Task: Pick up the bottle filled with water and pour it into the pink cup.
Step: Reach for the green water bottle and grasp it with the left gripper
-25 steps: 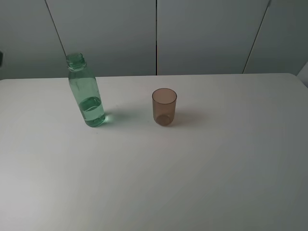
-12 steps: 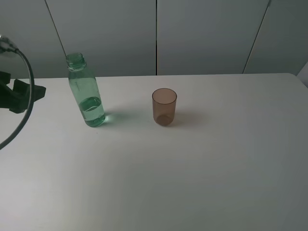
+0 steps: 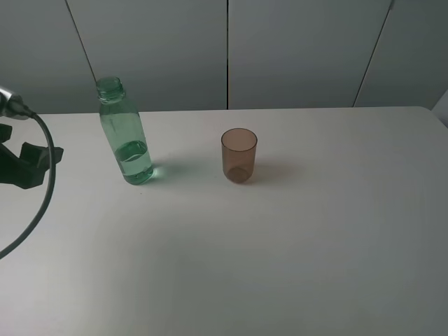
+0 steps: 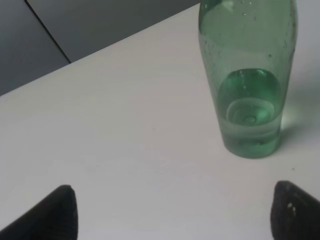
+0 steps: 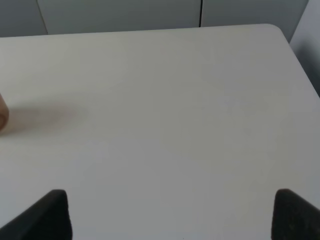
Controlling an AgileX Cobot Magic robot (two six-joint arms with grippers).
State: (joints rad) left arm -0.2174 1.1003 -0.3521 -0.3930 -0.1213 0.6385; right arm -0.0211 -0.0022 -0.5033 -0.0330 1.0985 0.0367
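**Bottle and cup upright on the table, left pincer open near the bottle**

The bottle is tall, clear green plastic with a ridged threaded neck and no cap on top. It stands upright in the upper left of the exterior high frame, on the white table. Water fills roughly the lower third, and the waterline shows plainly through the wall. In the left wrist view the bottle has small droplets on its wall above the water. Its thick, paler base sits flat on the tabletop.

The pink cup is a short brownish-pink translucent tumbler with straight, slightly tapered sides and no handle. It stands upright near the frame's centre, to the right of the bottle and well apart from it. It looks empty, and it is about half the bottle's height.

The left pincer pokes in at the far left edge of the exterior high frame, dark and well above the table. It is left of the bottle, near it but not touching. A grey cable loops down beside it. In its own wrist view the left pincer has its two dark tips spread wide apart with nothing between them, and the bottle stands ahead of the gap, toward one side.

The right pincer shows only in its wrist view, tips likewise spread wide over bare table. Just a brown sliver of the pink cup shows at that view's edge, well away from the tips.

Grey wall panels stand behind the table.
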